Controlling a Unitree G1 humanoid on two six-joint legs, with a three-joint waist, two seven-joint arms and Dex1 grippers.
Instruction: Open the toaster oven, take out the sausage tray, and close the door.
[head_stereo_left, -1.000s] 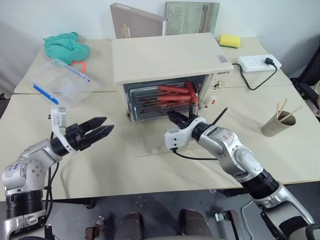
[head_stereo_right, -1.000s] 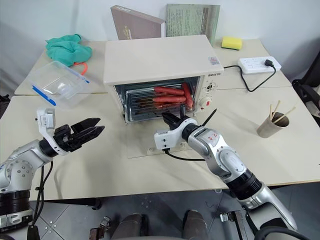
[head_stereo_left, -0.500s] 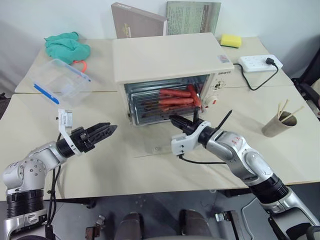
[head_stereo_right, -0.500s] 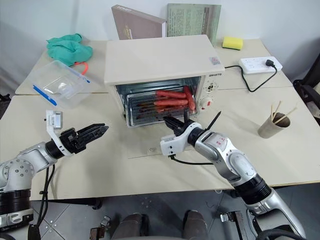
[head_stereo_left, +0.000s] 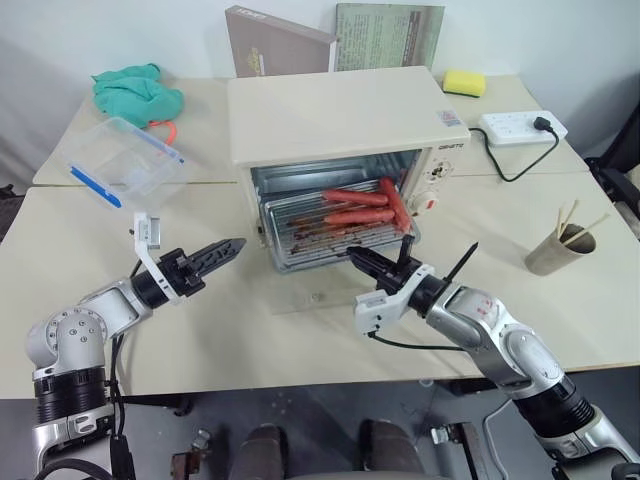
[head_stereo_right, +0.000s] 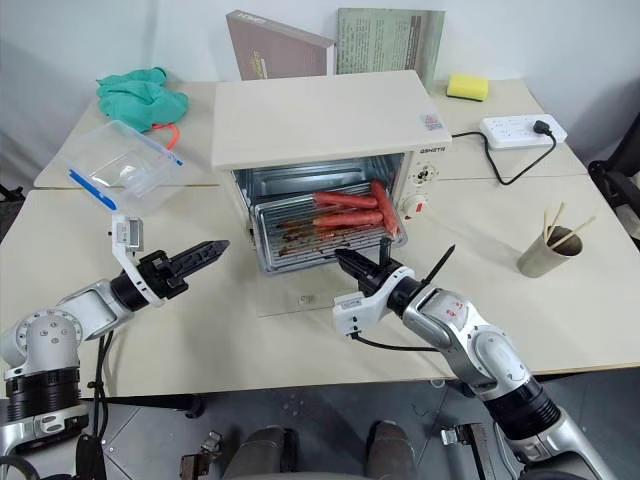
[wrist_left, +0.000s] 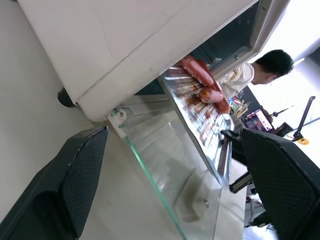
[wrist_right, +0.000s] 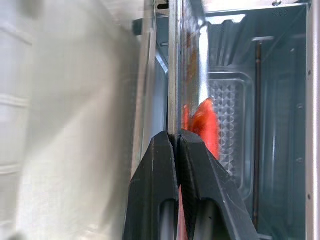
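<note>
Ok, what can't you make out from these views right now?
- Front rim of the tray at the grip: head views, covered by the right gripper.
- Outline of the glass door: head views, transparent against the table.
- Count of sausages: right wrist view, tray edge-on.
- Settings of the oven knobs: too small.

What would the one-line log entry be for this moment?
door: open flat | right gripper: shut on sausage tray rim, tray partly out of toaster oven | left gripper: open

wall (head_stereo_left: 120, 30): white | tables (head_stereo_left: 560, 300): beige, pushed together | floor (head_stereo_left: 310, 420): grey
</note>
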